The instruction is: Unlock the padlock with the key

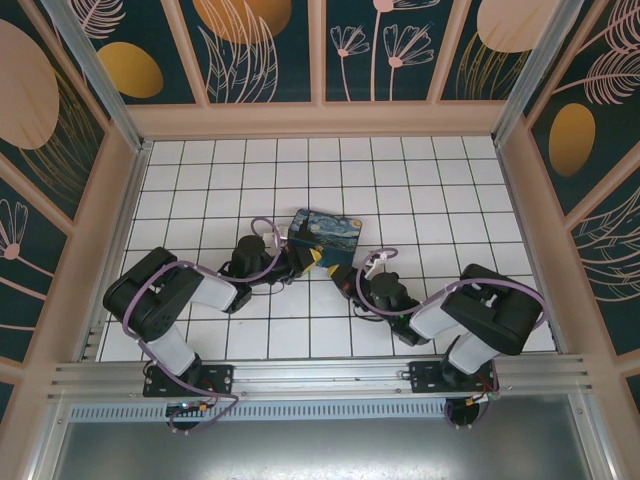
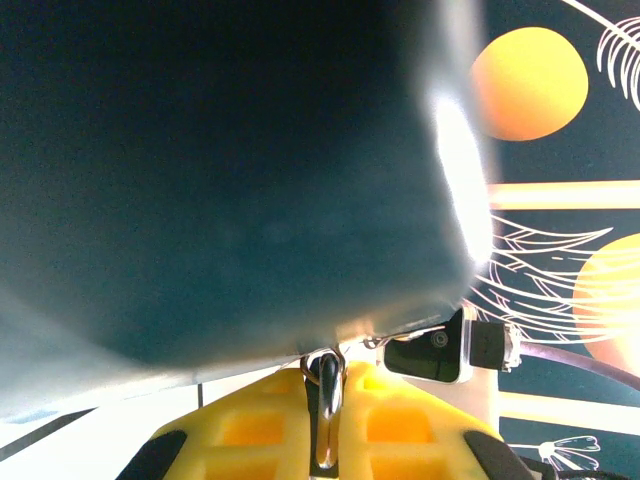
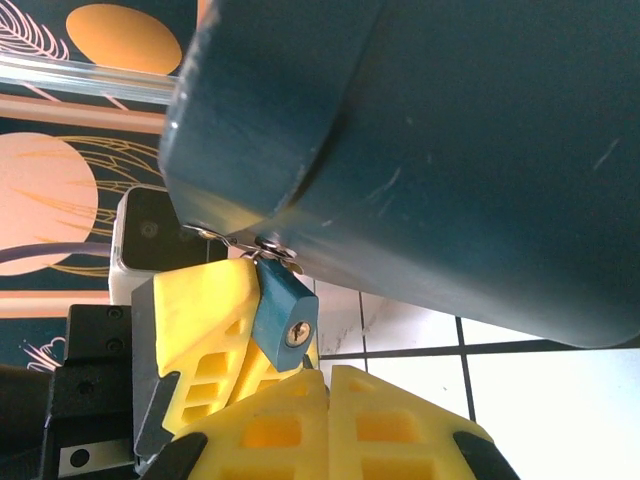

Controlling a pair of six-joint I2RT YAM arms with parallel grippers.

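Blue-tinted padlock [image 3: 285, 312] hung tilted from the box [image 3: 450, 150], shackle up, keyhole end down toward my right claw [image 3: 325, 385], closed tight; left claw [image 2: 322, 388] pinched the padlock.

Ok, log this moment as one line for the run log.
left gripper: shut on padlock | padlock: hanging from hasp of box, keyhole facing right wrist camera | right gripper: shut, just below keyhole
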